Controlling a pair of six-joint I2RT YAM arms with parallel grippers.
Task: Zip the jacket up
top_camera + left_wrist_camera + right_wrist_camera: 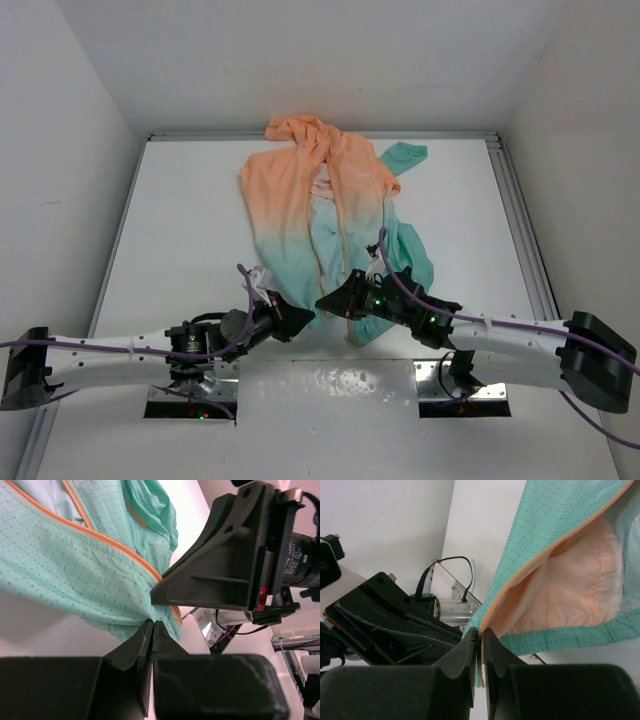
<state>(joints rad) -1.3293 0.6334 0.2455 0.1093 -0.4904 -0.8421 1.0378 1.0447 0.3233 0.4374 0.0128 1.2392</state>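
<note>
The jacket [320,215] lies open on the white table, peach-orange at the far end and teal at the near hem. My left gripper [303,318] is shut on the teal hem of the jacket's left front panel [75,565], beside its orange zipper edge [107,542]. My right gripper [328,302] is shut on the bottom of the same front's orange zipper tape [492,612]; the tape's end hangs down between the fingers [465,652]. The two grippers nearly touch; the right one [220,565] fills the left wrist view. The zipper slider is not visible.
White walls enclose the table on three sides, with a metal rail [520,230] along the right edge. Two metal base plates [465,385] sit at the near edge under the arms. A teal sleeve cuff [405,153] lies at the far right of the jacket.
</note>
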